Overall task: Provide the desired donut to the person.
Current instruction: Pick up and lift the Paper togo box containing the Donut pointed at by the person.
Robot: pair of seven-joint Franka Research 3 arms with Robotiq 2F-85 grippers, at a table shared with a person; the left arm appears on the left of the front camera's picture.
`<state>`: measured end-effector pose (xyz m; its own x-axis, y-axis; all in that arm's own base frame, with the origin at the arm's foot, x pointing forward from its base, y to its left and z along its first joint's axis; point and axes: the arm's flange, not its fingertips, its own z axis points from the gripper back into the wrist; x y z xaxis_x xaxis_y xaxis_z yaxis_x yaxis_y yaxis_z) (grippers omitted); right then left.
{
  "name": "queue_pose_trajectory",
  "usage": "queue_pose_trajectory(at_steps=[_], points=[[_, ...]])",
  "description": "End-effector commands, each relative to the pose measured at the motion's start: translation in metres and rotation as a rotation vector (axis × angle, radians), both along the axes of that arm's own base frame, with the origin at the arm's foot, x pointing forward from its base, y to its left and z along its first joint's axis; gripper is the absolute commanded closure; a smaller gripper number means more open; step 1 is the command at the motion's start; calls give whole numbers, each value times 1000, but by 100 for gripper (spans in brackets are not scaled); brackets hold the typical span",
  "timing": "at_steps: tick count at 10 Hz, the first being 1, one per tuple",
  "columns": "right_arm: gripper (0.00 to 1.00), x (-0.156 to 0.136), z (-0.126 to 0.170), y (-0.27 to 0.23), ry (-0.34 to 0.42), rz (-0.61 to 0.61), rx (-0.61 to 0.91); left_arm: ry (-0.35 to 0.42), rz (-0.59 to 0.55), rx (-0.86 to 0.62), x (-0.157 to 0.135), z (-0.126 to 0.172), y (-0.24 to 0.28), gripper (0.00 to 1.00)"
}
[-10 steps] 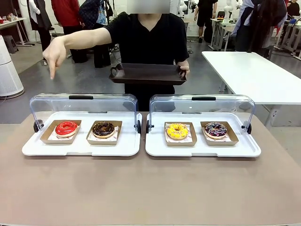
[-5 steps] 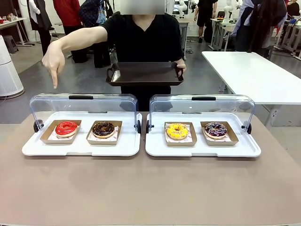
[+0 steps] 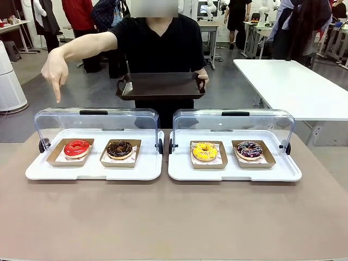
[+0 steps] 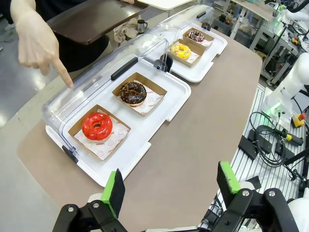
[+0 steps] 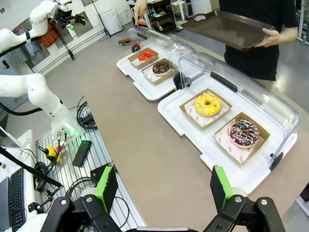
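Left gripper [image 4: 170, 181]: released, green pads spread wide with nothing between them, hanging above the table's 6 o'clock edge.
Right gripper [image 5: 162, 181]: released, jaws wide and empty, also over the 6 o'clock edge.
Table [image 3: 174, 223]: brown top.
Left white tray [image 3: 92, 173]: at 10 o'clock from the table's middle in the front view, holding two cardboard boats side by side.
Red donut [image 3: 76, 147]: in the left white tray's 9 o'clock boat, on printed paper, nothing touching it.
Chocolate donut [image 3: 119, 148]: in the boat just beside the red donut, at its 3 o'clock.
Right white tray [image 3: 234, 175]: at 2 o'clock from the table's middle, just beside the left white tray.
Yellow donut [image 3: 205, 150]: in the right white tray's 9 o'clock boat.
Sprinkled dark donut [image 3: 249, 149]: in that tray's 3 o'clock boat.
Left clear lid [image 3: 92, 120]: swung open, standing along its tray's 12 o'clock edge.
Right clear lid [image 3: 234, 122]: open the same way.
Pointing hand [image 3: 54, 69]: the person's, index finger aimed down toward 6 o'clock, just above the left clear lid's end by the red donut.
Brown serving tray [image 3: 160, 86]: held level at waist height by the person's other hand [image 3: 202, 79].
Person [image 3: 163, 46]: black T-shirt, standing at 12 o'clock beyond the table.
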<state>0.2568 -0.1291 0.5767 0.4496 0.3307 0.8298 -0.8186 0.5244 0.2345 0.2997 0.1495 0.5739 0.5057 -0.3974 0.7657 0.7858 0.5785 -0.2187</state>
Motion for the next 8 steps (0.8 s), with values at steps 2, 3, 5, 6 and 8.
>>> queue_pose_trajectory(at_steps=[2, 3, 5, 6, 8], points=[[0, 0, 0, 0, -4, 6, 7, 0, 0, 0, 0, 0, 0, 0], [0, 0, 0, 0, -4, 6, 7, -9, -7, 143, 8, 4, -13, 0], [0, 0, 0, 0, -4, 6, 7, 33, -62, 373, 33, 4, -45, 0], [0, 0, 0, 0, -4, 6, 7, 73, -112, 465, 53, -4, -68, 0], [0, 0, 0, 0, -4, 6, 7, 99, -201, 668, 74, -38, -109, 0]])
